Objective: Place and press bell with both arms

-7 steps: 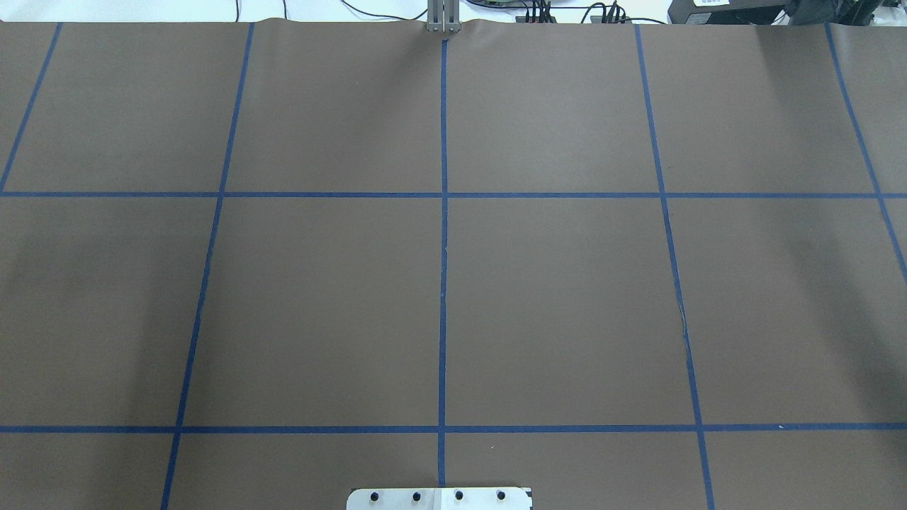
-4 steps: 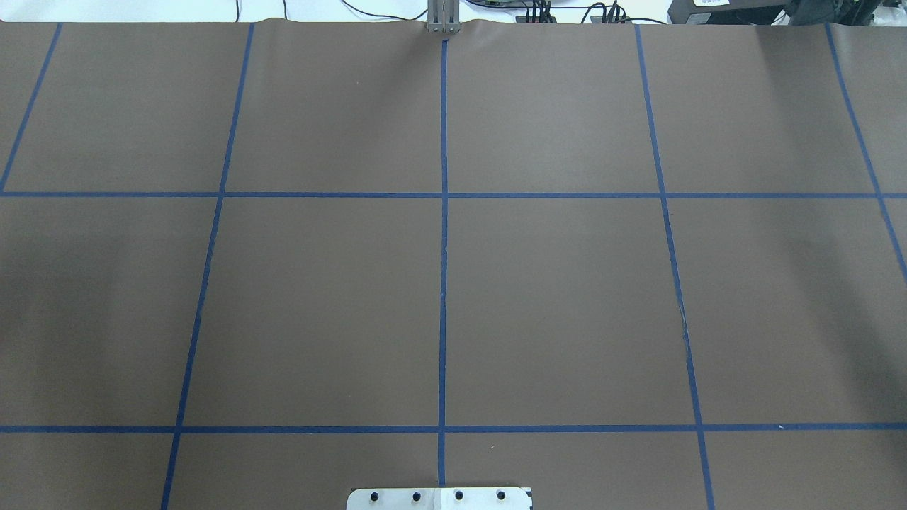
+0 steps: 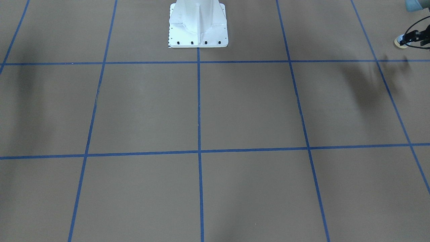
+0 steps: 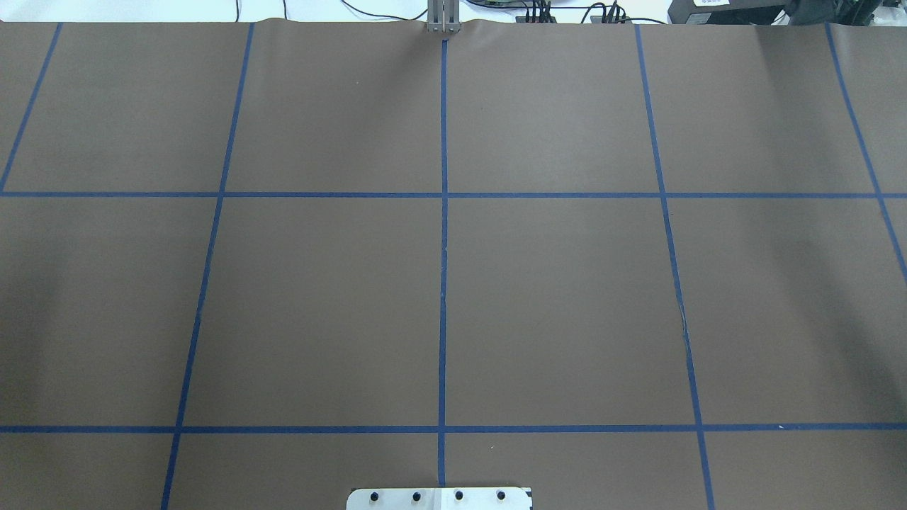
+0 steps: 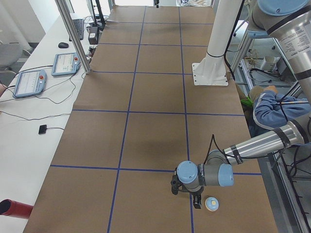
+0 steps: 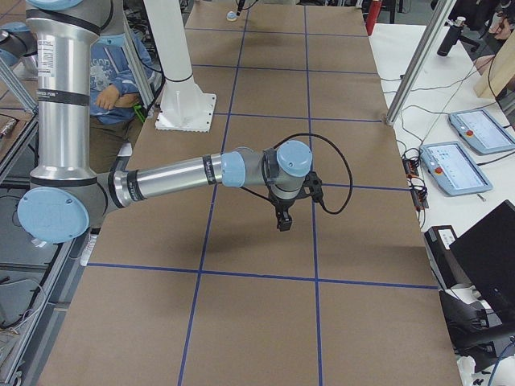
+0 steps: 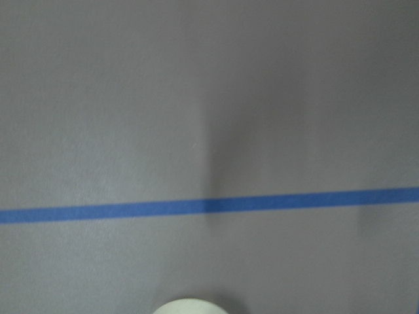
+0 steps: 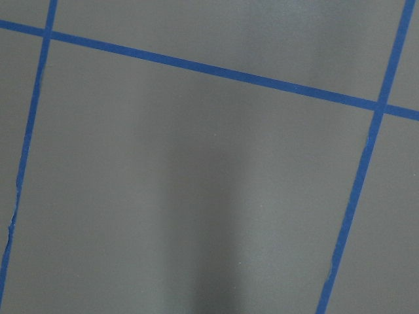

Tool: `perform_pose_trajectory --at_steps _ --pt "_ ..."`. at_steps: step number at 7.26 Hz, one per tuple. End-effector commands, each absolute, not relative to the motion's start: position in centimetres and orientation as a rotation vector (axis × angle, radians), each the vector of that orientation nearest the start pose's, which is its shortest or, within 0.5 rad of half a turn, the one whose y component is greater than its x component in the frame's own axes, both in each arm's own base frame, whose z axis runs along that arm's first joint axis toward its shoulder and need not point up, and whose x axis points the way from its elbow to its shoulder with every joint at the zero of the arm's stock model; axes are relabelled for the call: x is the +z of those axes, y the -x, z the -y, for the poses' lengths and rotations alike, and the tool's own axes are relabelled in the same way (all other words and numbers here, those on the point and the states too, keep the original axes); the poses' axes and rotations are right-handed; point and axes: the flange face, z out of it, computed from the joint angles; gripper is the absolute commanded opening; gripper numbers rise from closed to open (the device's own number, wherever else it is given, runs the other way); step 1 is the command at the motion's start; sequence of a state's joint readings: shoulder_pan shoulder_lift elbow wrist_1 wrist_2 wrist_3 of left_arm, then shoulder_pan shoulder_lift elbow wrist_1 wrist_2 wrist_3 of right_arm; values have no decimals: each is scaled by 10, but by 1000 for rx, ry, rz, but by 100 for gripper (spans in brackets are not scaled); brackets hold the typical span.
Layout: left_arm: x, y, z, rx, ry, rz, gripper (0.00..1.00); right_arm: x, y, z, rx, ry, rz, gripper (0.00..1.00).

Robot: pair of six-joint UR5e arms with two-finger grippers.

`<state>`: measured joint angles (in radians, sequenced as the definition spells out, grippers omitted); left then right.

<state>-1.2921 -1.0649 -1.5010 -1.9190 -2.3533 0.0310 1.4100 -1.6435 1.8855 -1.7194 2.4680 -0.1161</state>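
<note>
Light-blue bell (image 5: 212, 204) on brown table (image 4: 319, 304), left gripper (image 5: 196, 202) just beside the bell, right gripper (image 6: 282, 225) well apart from the bell, finger opening of both impossible to tell

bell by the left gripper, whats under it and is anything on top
The bell sits on the brown table cover, with nothing on top; the left gripper hangs beside it. Its underside is hidden.

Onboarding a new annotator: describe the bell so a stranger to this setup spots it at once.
On the brown table with its blue tape grid, find the left arm, the big near one in the left side view. Beside its black hand is the bell: a small light-blue dome on a cream base, smaller than the arm's blue joint caps.
</note>
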Motion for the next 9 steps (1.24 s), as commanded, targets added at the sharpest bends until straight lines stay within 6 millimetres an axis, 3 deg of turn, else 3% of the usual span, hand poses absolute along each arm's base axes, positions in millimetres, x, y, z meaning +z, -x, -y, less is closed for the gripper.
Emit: perform_pose_trajectory --at_steps 1,3,4,6,9 --pt "851 6 204 295 302 -766 99 542 28 456 -330 -83 924 100" --pt "851 6 204 405 257 -780 99 542 33 456 -339 -80 926 100" --pt "862 4 197 423 290 -746 99 541 33 456 -342 -81 926 100" --pt "877 7 184 397 333 -754 99 540 39 455 -354 -76 927 100" --pt "873 1 186 332 356 -817 99 540 42 454 -362 -74 928 100"
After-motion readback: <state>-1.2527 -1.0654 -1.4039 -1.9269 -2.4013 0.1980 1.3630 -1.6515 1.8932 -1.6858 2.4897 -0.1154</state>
